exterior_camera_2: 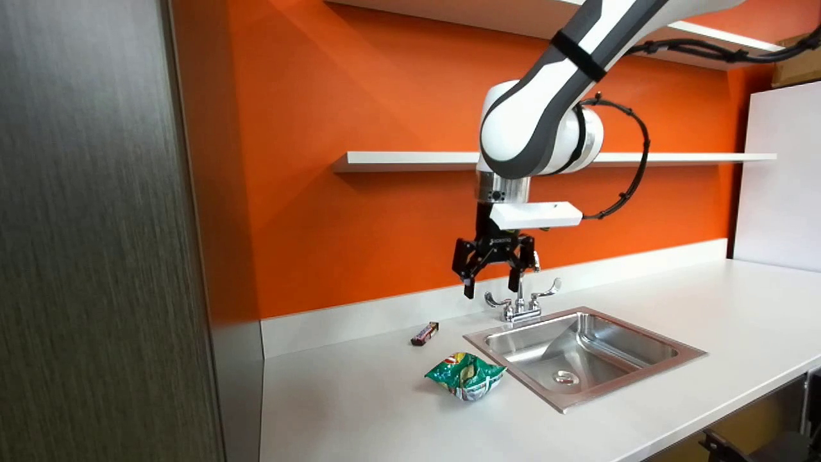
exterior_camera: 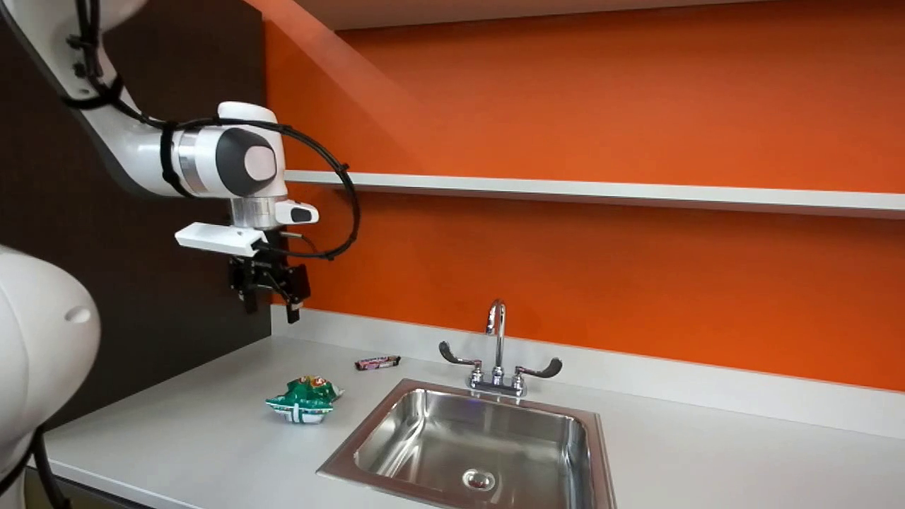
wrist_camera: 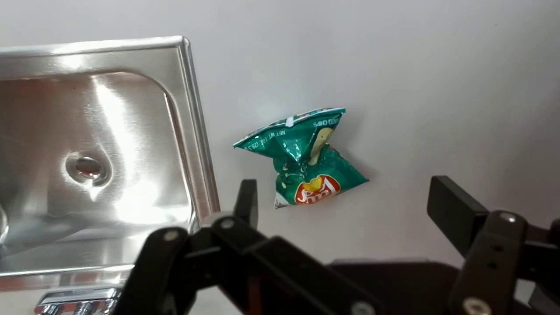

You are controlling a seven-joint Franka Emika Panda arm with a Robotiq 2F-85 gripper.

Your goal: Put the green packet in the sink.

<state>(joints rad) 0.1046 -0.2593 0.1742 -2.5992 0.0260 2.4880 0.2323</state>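
Nearest us, a white bulge of the arm (exterior_camera: pixel 46 360) stands by the front left corner of the counter (exterior_camera: pixel 184 431). Next hangs the tool (exterior_camera: pixel 272 309), spread and empty, over the counter's left part. Well below, between the left edge and the sink (exterior_camera: pixel 470 442), the green packet (exterior_camera: pixel 304 401) lies on the counter; if we descend misaligned, we might nip only an end, and its crinkled film could slip free. The wrapped bar (exterior_camera: pixel 377 363) (not our target) sits towards the back edge, where we might nudge it. Farther right, a low carry could snag the packet on the sink's rim.
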